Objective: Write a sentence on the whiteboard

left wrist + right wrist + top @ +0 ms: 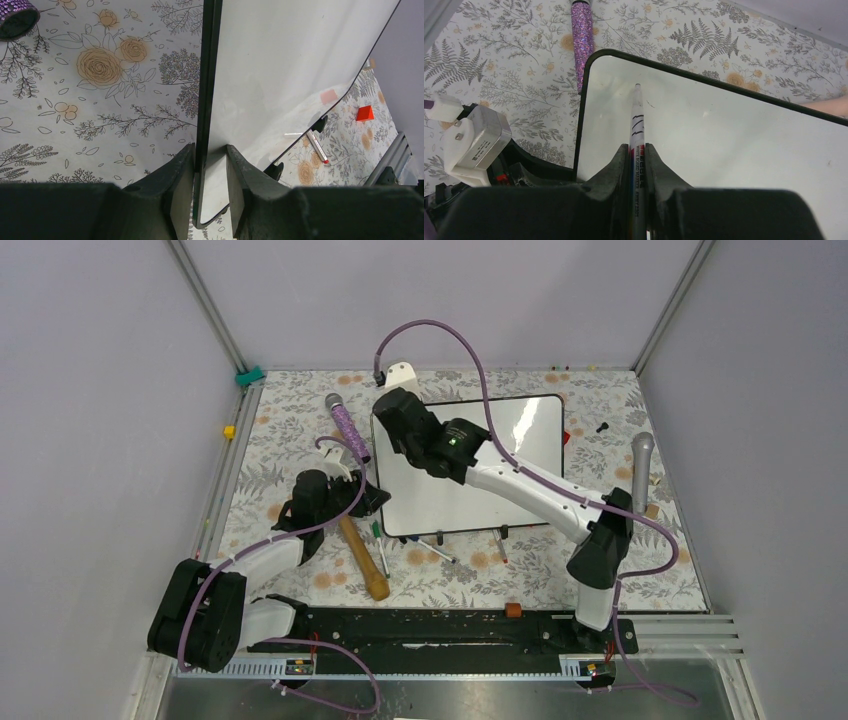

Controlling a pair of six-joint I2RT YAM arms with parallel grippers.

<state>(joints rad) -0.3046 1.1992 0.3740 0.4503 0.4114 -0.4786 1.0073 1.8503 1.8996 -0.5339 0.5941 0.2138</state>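
Right gripper (637,152) clamping marker (636,112), left gripper (209,152) pinching whiteboard (280,65)

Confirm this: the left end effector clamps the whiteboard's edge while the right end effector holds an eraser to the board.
Wrong on one thing: the right end effector holds a marker, not an eraser, as the right wrist view shows.

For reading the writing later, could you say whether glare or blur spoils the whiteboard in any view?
Top external: the whiteboard is marked by a bright glare streak on its right part, partly behind the right arm. Left wrist: faint reflections on its gloss. Right wrist: no glare, marker sharp.
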